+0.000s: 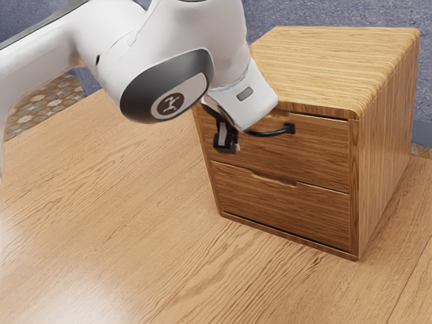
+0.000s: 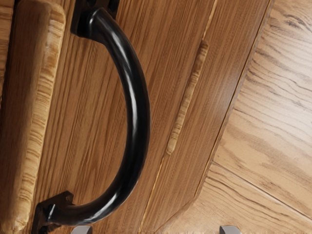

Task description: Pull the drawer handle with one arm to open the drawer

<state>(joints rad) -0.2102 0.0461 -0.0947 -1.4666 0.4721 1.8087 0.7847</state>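
A wooden cabinet (image 1: 337, 61) stands on the wood floor with two drawers in its front. The upper drawer (image 1: 310, 155) carries a curved black handle (image 1: 273, 131); its front looks level with the cabinet's front. My gripper (image 1: 226, 140) hangs just in front of that drawer, at the handle's end nearer the exterior view's left. Its fingers point down and stand open with nothing gripped between them. In the wrist view the handle (image 2: 136, 112) arcs close in front of the hand, and two grey fingertips (image 2: 80, 229) show far apart, one beside the handle's mounting foot.
The lower drawer (image 1: 283, 202) has a thin wooden ridge (image 1: 273, 179) as its pull, also visible in the wrist view as the ridge (image 2: 187, 97). Wood-plank floor (image 1: 135, 256) spreads in front of the cabinet. A patterned tile patch (image 1: 40, 101) lies behind my arm.
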